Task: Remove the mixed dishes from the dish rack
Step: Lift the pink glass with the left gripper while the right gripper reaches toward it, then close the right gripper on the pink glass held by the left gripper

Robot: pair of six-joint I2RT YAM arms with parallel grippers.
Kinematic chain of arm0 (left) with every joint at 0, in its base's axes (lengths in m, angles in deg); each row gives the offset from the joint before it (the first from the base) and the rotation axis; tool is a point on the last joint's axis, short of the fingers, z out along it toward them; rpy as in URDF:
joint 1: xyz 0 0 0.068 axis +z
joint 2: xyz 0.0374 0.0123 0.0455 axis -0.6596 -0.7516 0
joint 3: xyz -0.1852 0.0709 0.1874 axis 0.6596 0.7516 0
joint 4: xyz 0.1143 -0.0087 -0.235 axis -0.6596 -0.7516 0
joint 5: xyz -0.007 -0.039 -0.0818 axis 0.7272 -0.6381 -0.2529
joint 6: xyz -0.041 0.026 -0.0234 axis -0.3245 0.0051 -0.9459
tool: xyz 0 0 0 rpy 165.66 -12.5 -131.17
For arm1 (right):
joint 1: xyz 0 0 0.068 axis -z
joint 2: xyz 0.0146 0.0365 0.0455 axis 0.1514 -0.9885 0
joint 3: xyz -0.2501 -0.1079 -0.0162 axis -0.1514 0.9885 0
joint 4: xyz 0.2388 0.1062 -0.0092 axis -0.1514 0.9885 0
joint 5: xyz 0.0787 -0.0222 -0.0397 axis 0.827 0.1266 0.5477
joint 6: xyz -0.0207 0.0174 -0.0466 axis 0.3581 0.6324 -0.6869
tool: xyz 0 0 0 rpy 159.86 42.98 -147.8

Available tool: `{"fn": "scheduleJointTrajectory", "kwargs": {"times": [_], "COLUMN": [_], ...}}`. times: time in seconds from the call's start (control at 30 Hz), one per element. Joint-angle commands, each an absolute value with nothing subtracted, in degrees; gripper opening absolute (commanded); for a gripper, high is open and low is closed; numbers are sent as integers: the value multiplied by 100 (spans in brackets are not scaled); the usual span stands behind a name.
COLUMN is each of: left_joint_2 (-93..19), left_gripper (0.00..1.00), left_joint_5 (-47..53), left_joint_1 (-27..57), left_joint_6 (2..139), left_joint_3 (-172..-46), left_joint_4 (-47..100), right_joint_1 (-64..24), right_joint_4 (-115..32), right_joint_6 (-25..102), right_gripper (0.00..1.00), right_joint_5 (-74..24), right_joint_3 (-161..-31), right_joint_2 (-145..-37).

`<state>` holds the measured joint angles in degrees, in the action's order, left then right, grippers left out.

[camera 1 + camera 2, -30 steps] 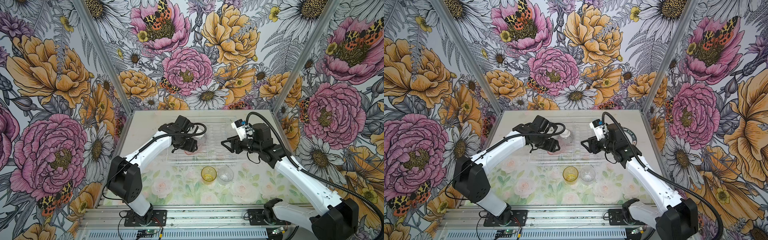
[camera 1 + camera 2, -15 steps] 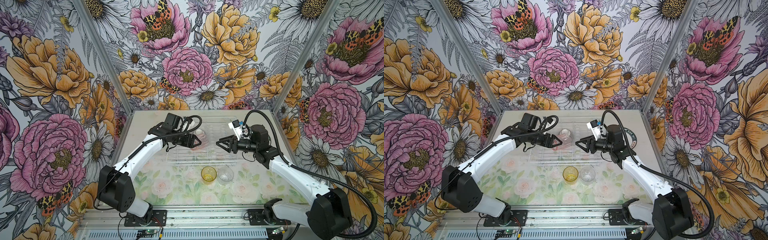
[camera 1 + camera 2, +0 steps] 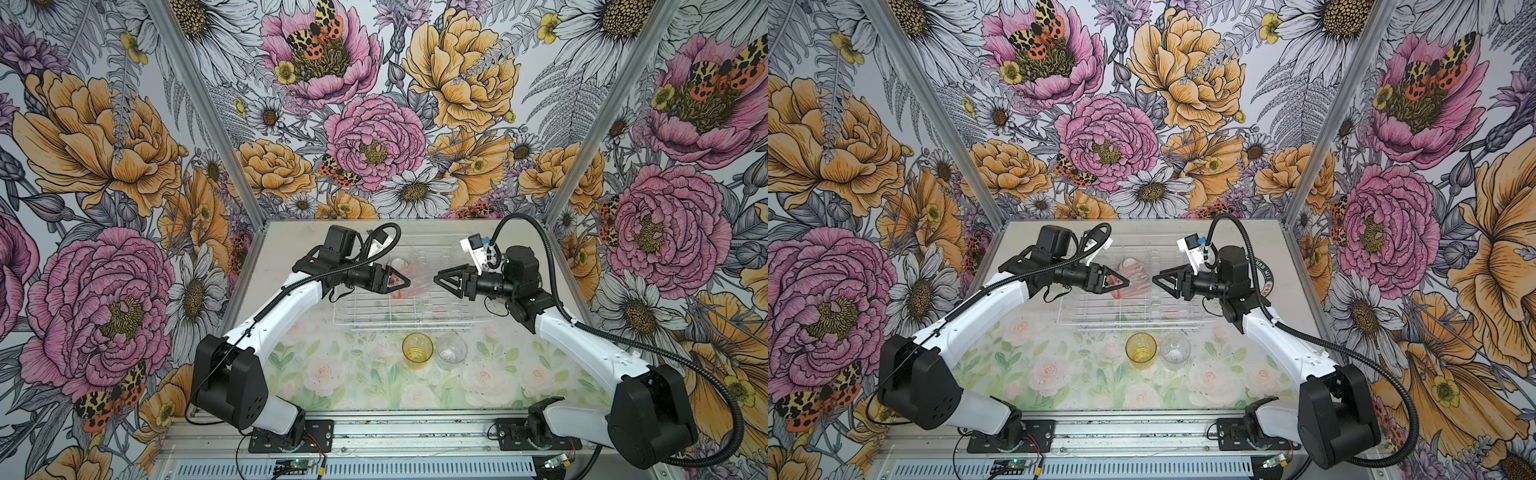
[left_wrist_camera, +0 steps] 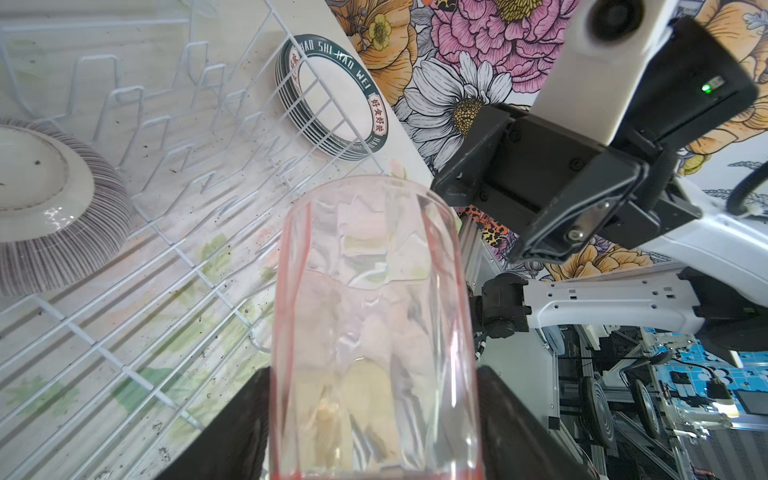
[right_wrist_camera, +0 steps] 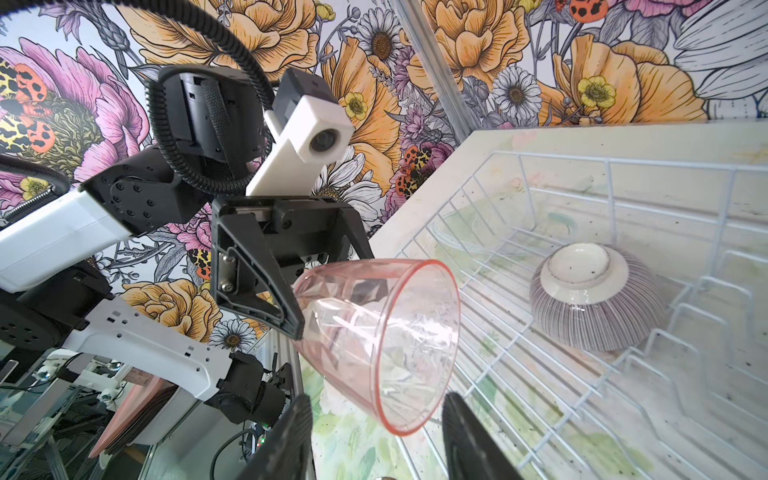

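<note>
My left gripper (image 3: 400,282) is shut on the base end of the pink tumbler (image 3: 416,279), held on its side above the dish rack (image 3: 411,322). In the left wrist view the tumbler (image 4: 374,311) fills the space between the left gripper's (image 4: 374,415) fingers. My right gripper (image 3: 437,278) faces the tumbler's open mouth, open and a little apart from it. In the right wrist view the rim (image 5: 415,345) sits just ahead of the right gripper (image 5: 376,432). The grey-striped bowl (image 5: 594,299) lies upside down in the rack (image 5: 540,374).
A yellow tumbler (image 3: 417,348) and a clear tumbler (image 3: 451,351) stand upright on the floral mat in front of the rack. A stack of green-rimmed plates (image 4: 332,95) lies outside the rack's right end, by the right arm (image 3: 1264,274).
The left gripper has risen out of the rack with the pink tumbler and turned it sideways toward the right arm. The right gripper has swung in to face it, its jaws narrowing a little.
</note>
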<state>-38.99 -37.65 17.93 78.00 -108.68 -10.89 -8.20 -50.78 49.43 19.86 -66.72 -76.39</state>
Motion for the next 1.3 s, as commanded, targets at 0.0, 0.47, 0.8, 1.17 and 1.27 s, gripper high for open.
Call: {"fn": "scheduleJointTrajectory", "kwargs": {"times": [0.0,0.47,0.8,1.17,1.27], "left_joint_2": [-3731,-3932,-4040,-4245,-4276], "left_gripper": [46,45,45,44,44], "left_joint_5": [-4180,-4391,-4575,-4652,-4668], "left_joint_1": [1844,1756,1625,1518,1517], "left_joint_6": [7721,7614,7452,7386,7400], "left_joint_3": [-10818,-10858,-10926,-11061,-11114], "left_joint_4": [-726,-457,-110,87,94], "right_joint_1": [-793,-808,-828,-924,-937], "right_joint_4": [-5754,-7521,-8969,-10875,-11173], "right_joint_6": [5247,6226,7136,8492,8715], "right_gripper": [48,40,38,28,26], "right_joint_5": [2330,2920,3234,3622,3713], "right_joint_3": [-6532,-6257,-6105,-6094,-6094], "right_joint_2": [-7779,-7945,-8250,-8805,-8922]}}
